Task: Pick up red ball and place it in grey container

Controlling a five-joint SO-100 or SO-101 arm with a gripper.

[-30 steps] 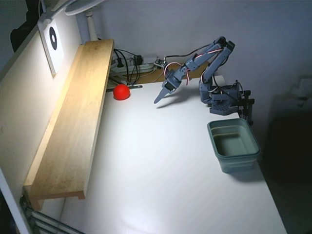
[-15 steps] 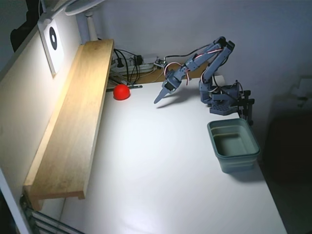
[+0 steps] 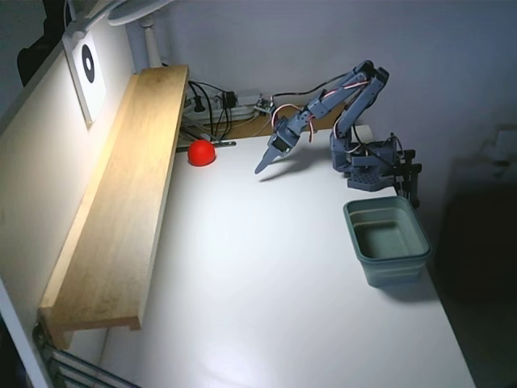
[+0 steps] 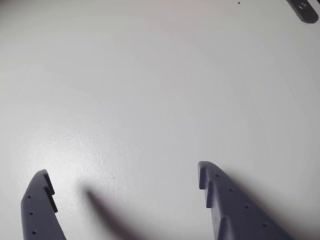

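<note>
The red ball (image 3: pixel 201 153) lies on the white table near the back, beside the wooden shelf's far end. The grey container (image 3: pixel 388 240) stands empty at the right side of the table, in front of the arm's base. My gripper (image 3: pixel 263 166) hangs above the table to the right of the ball, a short way from it, pointing down. In the wrist view the gripper (image 4: pixel 122 175) is open and empty, with one finger (image 4: pixel 37 205) at lower left and the other at lower right, over bare table. The ball and container are out of the wrist view.
A long wooden shelf (image 3: pixel 121 202) runs along the left side of the table. Cables and a power strip (image 3: pixel 218 105) lie at the back. The arm's base (image 3: pixel 367 166) stands at the back right. A small dark piece (image 4: pixel 302 10) shows at the wrist view's top right.
</note>
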